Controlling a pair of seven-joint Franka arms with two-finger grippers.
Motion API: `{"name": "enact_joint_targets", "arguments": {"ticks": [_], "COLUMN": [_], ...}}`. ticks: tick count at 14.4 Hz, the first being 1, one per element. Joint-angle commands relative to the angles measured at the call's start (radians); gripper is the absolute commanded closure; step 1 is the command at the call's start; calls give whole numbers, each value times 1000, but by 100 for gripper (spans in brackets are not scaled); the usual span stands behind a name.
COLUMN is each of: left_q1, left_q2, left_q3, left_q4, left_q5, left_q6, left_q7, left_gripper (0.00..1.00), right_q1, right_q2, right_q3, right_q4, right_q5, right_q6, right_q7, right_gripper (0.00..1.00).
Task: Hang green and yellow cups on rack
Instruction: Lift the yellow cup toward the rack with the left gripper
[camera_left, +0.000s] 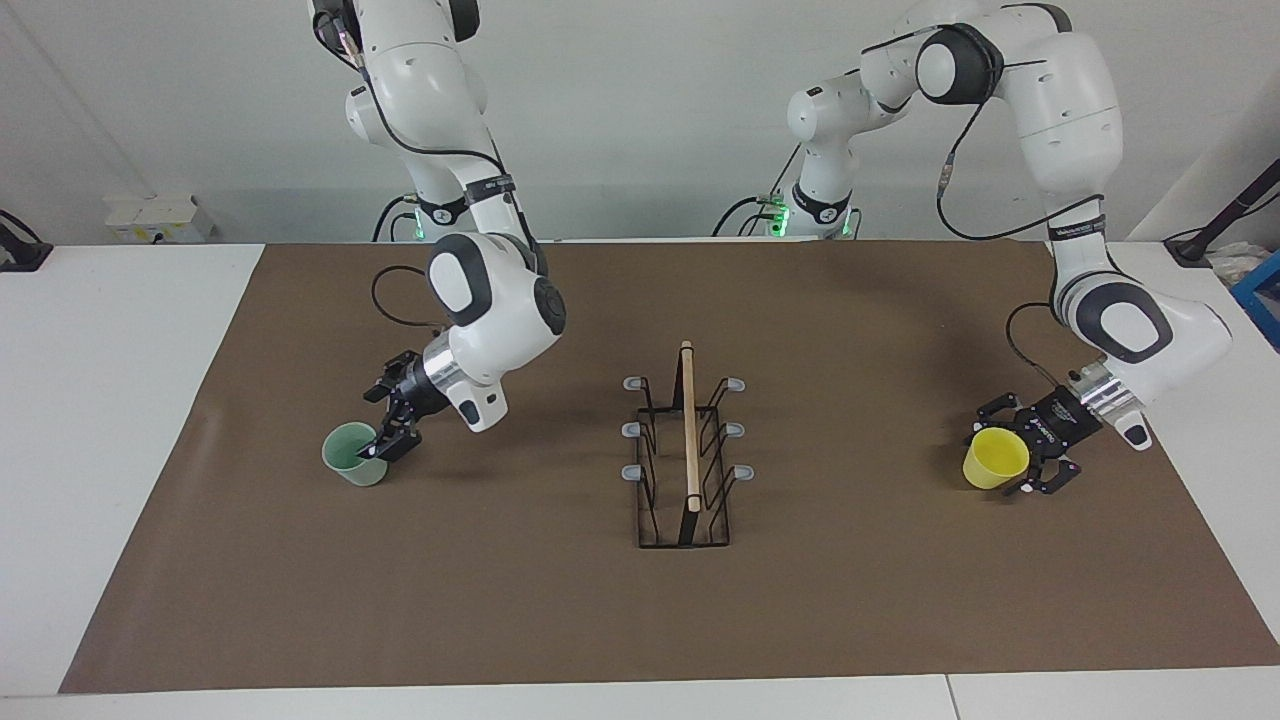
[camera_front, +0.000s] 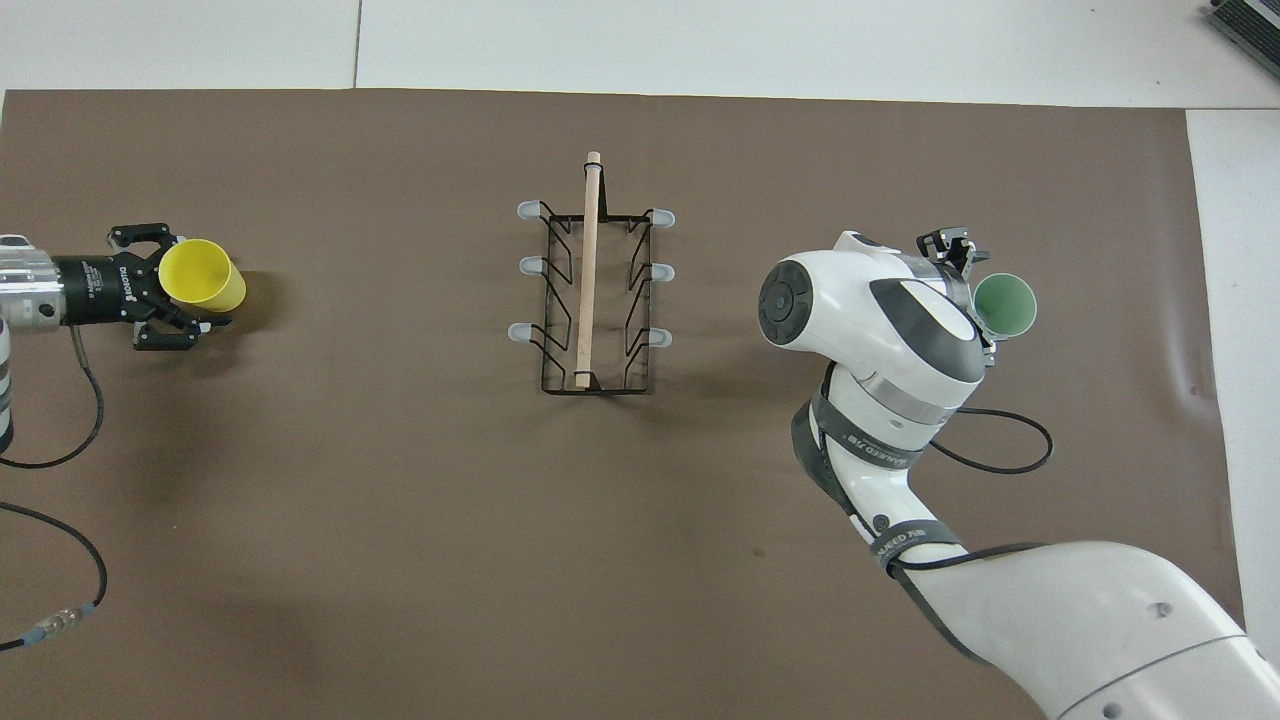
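Both claws spread wide, straddling cups for side grasps: right claw (camera_left: 392, 425) at the pale green plastic cup (camera_left: 352, 455), left claw (camera_left: 1022, 446) at the yellow plastic cup (camera_left: 994, 460).

The facing view looks high across the table toward both robots; the overhead view looks steeply down from their end. Both share the brown mat (camera_left: 560, 600) and rack (camera_left: 686, 450).

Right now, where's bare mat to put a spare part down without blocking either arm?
Free: the wide strip of mat from the rack out to the edge farthest from the robots, and the stretch between the rack and the robots' bases. Crowded: at the green cup, where the open right gripper sits, and at the yellow cup, flanked by the open left gripper.
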Motion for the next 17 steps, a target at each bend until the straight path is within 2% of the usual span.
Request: {"name": "enact_joint_targets", "arguments": {"ticks": [1, 2, 3, 4, 5, 6, 10, 13, 17], "left_q1": [-42, -47, -48, -55, -70, -78, -121, -157, -213], "left_q2": [-38, -41, -43, -44, -50, -53, -92, -102, -182], "left_q3": [13, 14, 14, 14, 16, 17, 24, 23, 22], "left_q4": [-47, -46, -46, -46, -46, -44, -14, 69, 74], "left_q5": [-27, -27, -27, -26, -26, -26, -7, 129, 310], "left_q6": [53, 56, 59, 62, 65, 85, 105, 91, 134], "left_q7": [19, 19, 22, 19, 21, 18, 16, 13, 18], "left_gripper": [3, 16, 47, 61, 83, 100, 100, 100, 100], "right_q1": [-6, -11, -11, -12, -12, -9, -17, -20, -43], "right_q2": [50, 53, 62, 71, 71, 71, 71, 65, 53], "right_q3": [-3, -2, -3, 0, 1, 1, 1, 0, -2], "right_q4": [36, 30, 27, 19, 1, -13, -30, -74, -147], "right_q5": [-37, -37, -35, -35, -31, -23, 55, 49, -37], "right_q6": [25, 33, 35, 35, 45, 58, 93, 140, 205], "right_q7": [-6, -5, 12, 44, 84, 110, 160, 169, 173], "right_gripper": [0, 0, 0, 0, 0, 0, 0, 0, 0]}}
